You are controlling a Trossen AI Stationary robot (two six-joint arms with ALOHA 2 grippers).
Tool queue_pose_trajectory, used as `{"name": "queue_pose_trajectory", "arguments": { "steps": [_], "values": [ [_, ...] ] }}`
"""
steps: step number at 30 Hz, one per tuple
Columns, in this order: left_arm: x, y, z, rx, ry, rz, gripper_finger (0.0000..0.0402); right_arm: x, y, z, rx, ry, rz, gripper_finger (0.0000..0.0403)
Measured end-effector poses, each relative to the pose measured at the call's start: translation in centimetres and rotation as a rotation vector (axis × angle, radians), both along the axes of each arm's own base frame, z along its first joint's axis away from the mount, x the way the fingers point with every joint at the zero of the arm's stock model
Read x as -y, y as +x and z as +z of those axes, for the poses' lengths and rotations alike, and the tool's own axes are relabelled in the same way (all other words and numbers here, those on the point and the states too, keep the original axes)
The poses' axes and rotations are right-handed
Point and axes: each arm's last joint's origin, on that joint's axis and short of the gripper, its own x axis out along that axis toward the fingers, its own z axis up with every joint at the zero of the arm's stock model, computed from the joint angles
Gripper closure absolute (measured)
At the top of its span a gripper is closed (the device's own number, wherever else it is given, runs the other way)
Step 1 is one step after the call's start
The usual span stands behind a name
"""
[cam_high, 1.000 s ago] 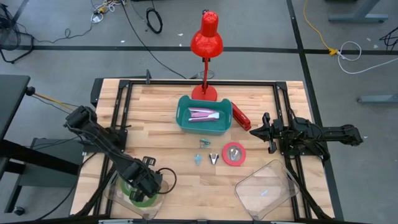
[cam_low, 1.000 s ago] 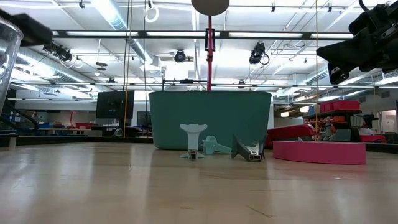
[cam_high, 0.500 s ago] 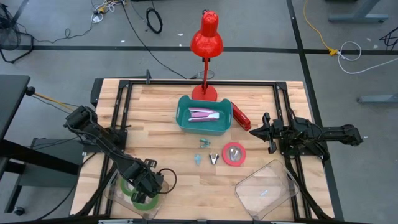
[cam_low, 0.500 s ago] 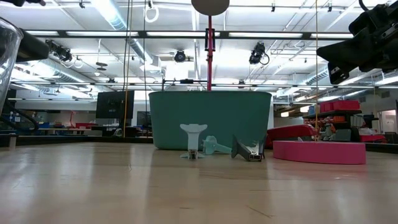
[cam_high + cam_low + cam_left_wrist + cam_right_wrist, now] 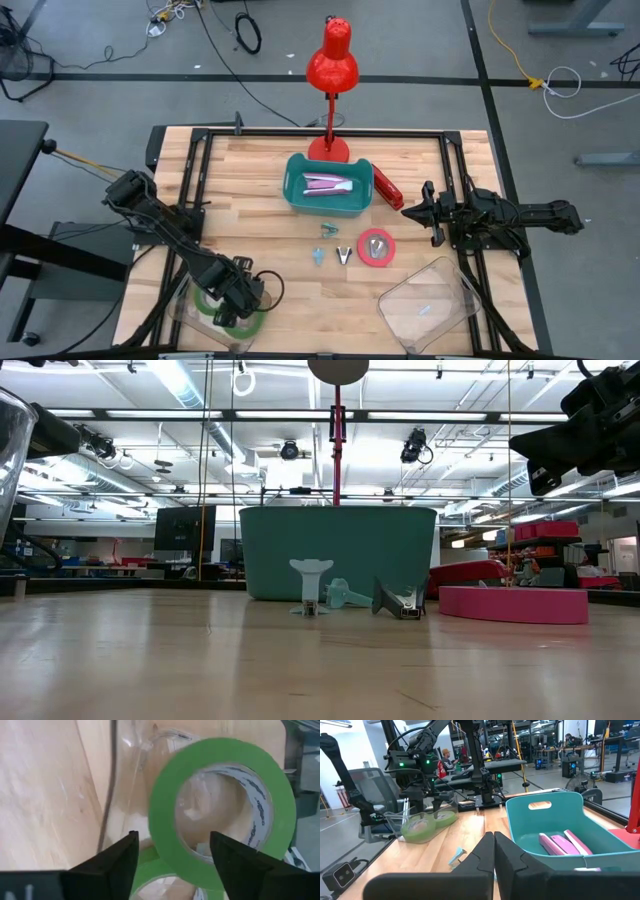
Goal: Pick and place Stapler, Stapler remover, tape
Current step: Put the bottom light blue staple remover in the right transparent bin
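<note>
Two green tape rolls [image 5: 212,302] lie in a clear container [image 5: 183,306] at the table's near left; they also show in the left wrist view [image 5: 220,760]. My left gripper [image 5: 238,298] is open just above them [image 5: 172,842]. Whether it touches the upper roll, I cannot tell. The red-pink tape roll [image 5: 376,246] lies flat mid-table. The silver staple remover [image 5: 344,254] lies left of it. The red stapler [image 5: 387,188] lies beside the teal bin [image 5: 327,205]. My right gripper [image 5: 425,212] is shut and empty at the right [image 5: 494,851].
A red desk lamp [image 5: 331,60] stands behind the teal bin, which holds pink items. Two small teal pieces [image 5: 322,244] lie near the remover. A second clear container [image 5: 430,300] sits at the near right. Bare wood lies between the two containers.
My left arm has shifted a little over the clear container. More of the nearer green roll shows beside the gripper now than a second ago.
</note>
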Motion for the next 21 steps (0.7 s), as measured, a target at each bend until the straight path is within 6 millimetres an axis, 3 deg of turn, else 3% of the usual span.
{"name": "queue_pose_trajectory", "arguments": {
  "steps": [6,15,21],
  "values": [
    [-0.6,0.2,0.6,-0.111,-0.046,0.041,0.0139,0.0,0.0,0.0,0.0,0.0,0.0,0.0396],
    [-2.0,1.4,3.5,-0.067,0.064,-0.019,0.0138,0.0,0.0,0.0,0.0,0.0,0.0,0.0396],
    [-3.5,1.9,4.3,-0.132,0.093,-0.008,0.0138,0.0,0.0,0.0,0.0,0.0,0.0,0.0396]
  ]
}}
